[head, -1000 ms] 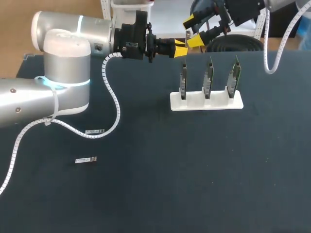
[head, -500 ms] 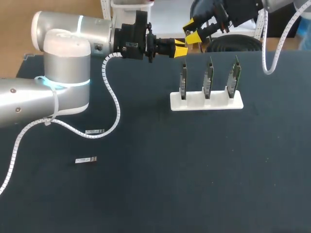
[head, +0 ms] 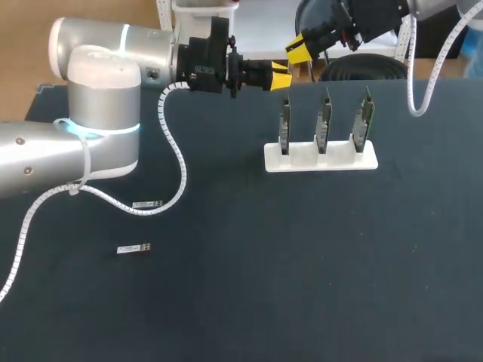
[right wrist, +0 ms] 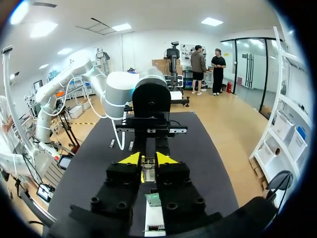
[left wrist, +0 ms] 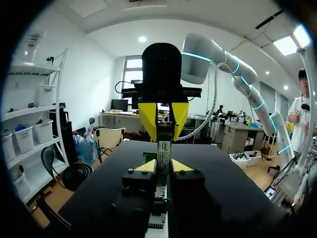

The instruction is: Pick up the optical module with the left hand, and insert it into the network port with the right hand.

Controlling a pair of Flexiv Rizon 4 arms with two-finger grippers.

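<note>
Optical module (right wrist: 148,174): held in the air at the bench's (head: 302,264) far edge, left pincer (left wrist: 163,167) and right pincer (right wrist: 149,159) meeting tip to tip, both closed on it. White holder (head: 321,157), three upright port cards, near. Spare module (head: 147,204) and second module (head: 133,248) lie flat beside left arm.

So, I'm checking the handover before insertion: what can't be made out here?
- Head view: the optical module is hidden between left gripper and right gripper.
- Head view: port openings on the upright boards in the white holder are too small.
- Wrist views: gripper bodies cover most of the holder.
</note>
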